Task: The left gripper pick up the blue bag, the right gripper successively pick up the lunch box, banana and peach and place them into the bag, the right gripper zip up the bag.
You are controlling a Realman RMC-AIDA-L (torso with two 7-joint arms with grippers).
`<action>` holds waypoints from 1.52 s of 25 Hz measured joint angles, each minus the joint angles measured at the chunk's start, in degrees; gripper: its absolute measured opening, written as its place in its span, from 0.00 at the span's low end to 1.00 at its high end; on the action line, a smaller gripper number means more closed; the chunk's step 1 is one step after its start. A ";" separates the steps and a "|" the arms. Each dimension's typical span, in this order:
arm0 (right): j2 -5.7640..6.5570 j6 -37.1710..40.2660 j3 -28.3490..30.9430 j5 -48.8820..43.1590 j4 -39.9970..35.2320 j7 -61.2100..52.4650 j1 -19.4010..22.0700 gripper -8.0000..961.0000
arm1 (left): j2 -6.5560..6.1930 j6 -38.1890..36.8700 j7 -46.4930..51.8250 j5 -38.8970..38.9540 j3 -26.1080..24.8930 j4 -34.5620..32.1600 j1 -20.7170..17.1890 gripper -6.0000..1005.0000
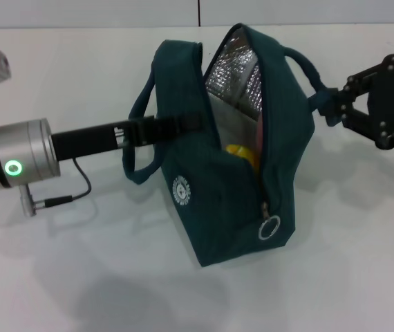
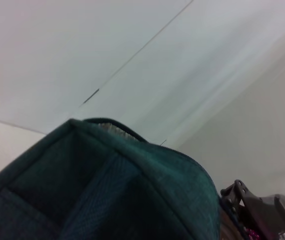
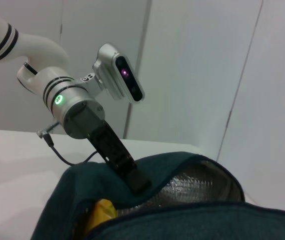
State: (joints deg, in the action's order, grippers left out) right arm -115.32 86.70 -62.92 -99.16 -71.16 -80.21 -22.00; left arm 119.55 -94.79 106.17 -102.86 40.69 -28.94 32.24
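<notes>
The blue bag [image 1: 231, 200] hangs tilted above the white table, its mouth open and the silver foil lining [image 1: 235, 72] showing. My left gripper [image 1: 190, 123] reaches in from the left and is shut on the bag's left side; the right wrist view shows it [image 3: 137, 182] clamped there. Inside lies the yellow banana [image 1: 242, 153] [image 3: 101, 212], with a thin pink sliver beside it. I cannot make out the lunch box or the peach. My right gripper [image 1: 323, 104] is at the bag's right side, its fingers closed on the base of the right handle [image 1: 306, 66]. The ring zip pull [image 1: 269, 227] hangs at the bag's near end.
The white table [image 1: 79, 277] spreads below the bag, which casts a shadow on it. A thin cable [image 1: 79, 187] loops from the left wrist's silver joint [image 1: 21, 155]. A white wall with panel seams stands behind.
</notes>
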 joint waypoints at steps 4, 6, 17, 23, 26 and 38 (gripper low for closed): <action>-0.02 0.44 -0.98 0.00 2.08 -0.21 -0.49 0.09 | -0.08 1.15 -0.82 -0.46 0.00 0.88 -1.37 0.04; -0.05 0.93 -1.64 0.03 2.73 -0.28 -0.55 0.09 | -0.05 1.45 -1.12 -0.57 0.00 0.89 -2.13 0.04; -0.09 1.18 -4.11 0.29 1.32 -0.16 1.79 0.19 | -0.12 2.34 -1.52 -0.65 -0.01 0.99 -4.29 0.04; -0.07 1.58 -2.85 3.76 -1.45 1.37 5.11 0.41 | -0.04 2.33 -1.52 -0.69 0.00 1.10 -4.47 0.04; -0.06 2.15 -0.62 10.71 0.28 2.95 6.24 0.49 | 0.01 2.30 -1.51 -0.72 0.00 1.15 -4.47 0.04; 0.16 18.69 4.02 9.79 6.36 6.99 5.87 0.85 | -0.02 2.11 -1.48 -0.70 0.00 1.69 -4.47 0.04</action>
State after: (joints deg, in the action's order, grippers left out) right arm -115.16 105.39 -58.90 -89.37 -64.80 -73.22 -16.13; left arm 119.53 -92.68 104.68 -103.56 40.69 -27.25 27.78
